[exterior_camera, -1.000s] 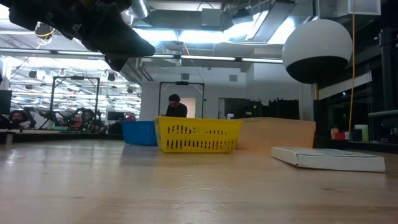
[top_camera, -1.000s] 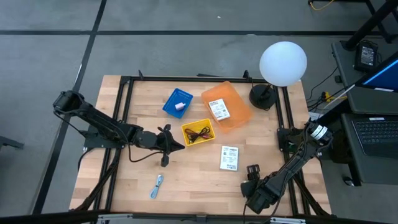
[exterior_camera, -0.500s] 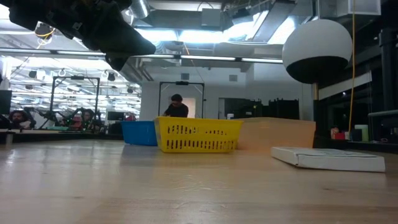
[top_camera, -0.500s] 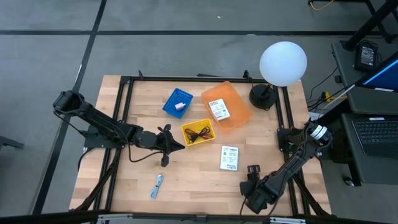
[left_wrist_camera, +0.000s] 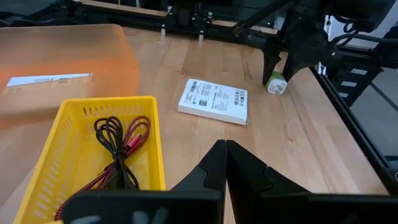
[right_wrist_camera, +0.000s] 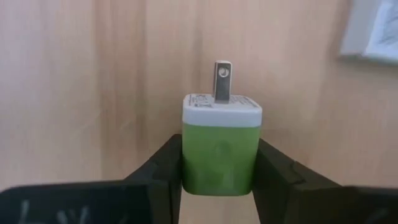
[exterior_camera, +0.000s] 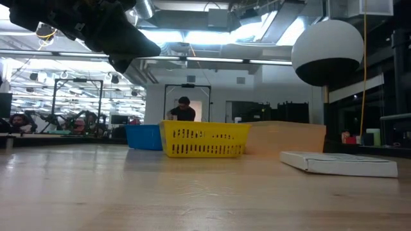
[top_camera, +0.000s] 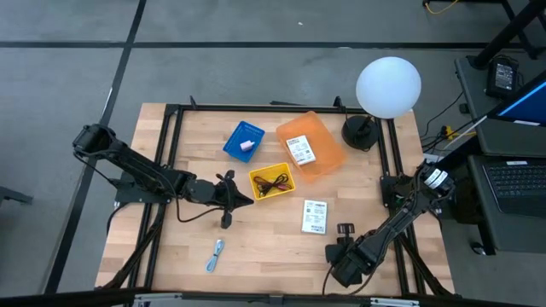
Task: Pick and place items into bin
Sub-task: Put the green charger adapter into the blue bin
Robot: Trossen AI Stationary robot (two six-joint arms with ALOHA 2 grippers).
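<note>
My right gripper (top_camera: 345, 229) stands near the table's near right corner, shut on a small green piece (right_wrist_camera: 219, 146), a green plug block with a white face and metal prong. The left wrist view also shows the green piece (left_wrist_camera: 275, 83). My left gripper (top_camera: 246, 200) is shut and hovers raised beside the yellow bin (top_camera: 272, 181), which holds the black cord (left_wrist_camera: 115, 149) and dark-red cord (left_wrist_camera: 134, 140). One white packet (top_camera: 315, 216) lies flat on the table. Another white packet (top_camera: 300, 150) lies in the orange bin (top_camera: 310, 145). A pink block (top_camera: 248, 146) sits in the blue bin (top_camera: 245, 141). The blue-silver piece (top_camera: 214, 254) lies on the table. My right gripper pinches the green piece by its two opposite green sides (right_wrist_camera: 189, 155), one finger on each. The fingers come from above, pointing down. The white face and prong (right_wrist_camera: 222, 81) point away from the gripper toward the table. Whether it is clear of the wood, I cannot tell.
A lamp with a white globe (top_camera: 388, 85) stands at the far right corner. A black frame (top_camera: 171, 128) runs along the table's sides. Bare wood lies between the packet and the blue-silver piece. A person (exterior_camera: 183, 109) shows far back in the room.
My right arm has shifted a little toward the table's left with the green piece in its fingers. My left arm has kept still.
</note>
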